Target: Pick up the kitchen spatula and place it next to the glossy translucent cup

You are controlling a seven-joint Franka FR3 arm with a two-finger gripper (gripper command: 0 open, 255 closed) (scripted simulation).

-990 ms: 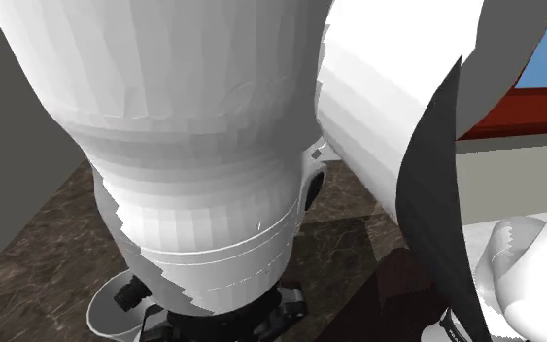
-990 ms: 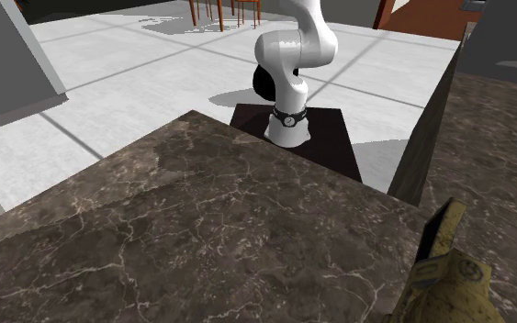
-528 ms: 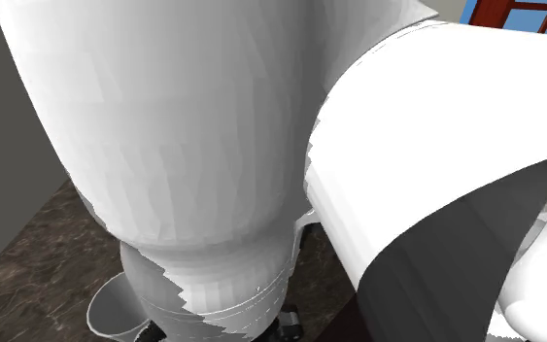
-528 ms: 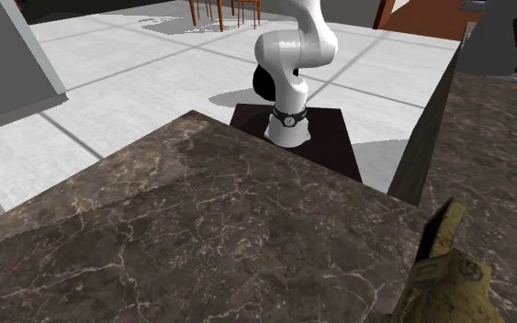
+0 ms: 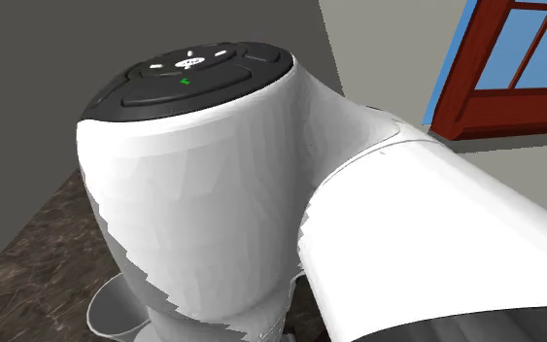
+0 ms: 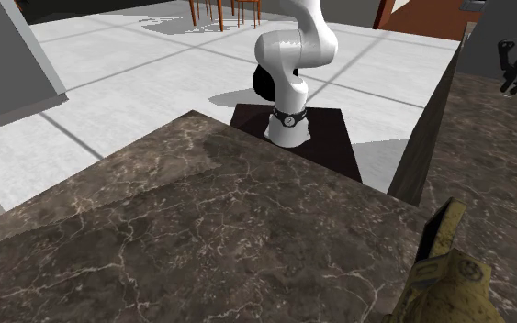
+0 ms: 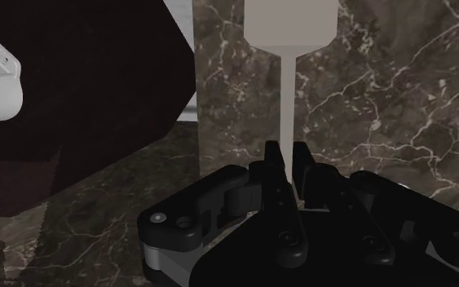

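The pale grey, flat-bladed kitchen spatula (image 7: pixel 289 90) is being gripped by the black jaws, which are clenched on the lower part of its thin straight handle. The broad blade is being pointed away from the hand, over the dark brown, white-veined marble desk (image 7: pixel 374 98). Whether the blade is being held clear of the desk cannot be told from the wrist view. The spatula is being judged light and stiff. Its long slim handle is likely smooth, so twisting or slipping between the jaws is being counted as the main risk. A hold nearer the middle of the handle would be balancing the blade's weight better than one at the far end. The glossy, pale translucent cup (image 5: pixel 106 313) is being seen by its rounded rim at the bottom of the shoulder view, on the desk beneath the bulky white arm (image 5: pixel 193 214) with its dark round joint cap. The step in hand is being judged as the carry toward that cup, with the setting down not yet done. A red-brown window frame (image 5: pixel 514 92) is being noted behind the arm, and the matt black stand (image 6: pixel 334 151) beside the desk.
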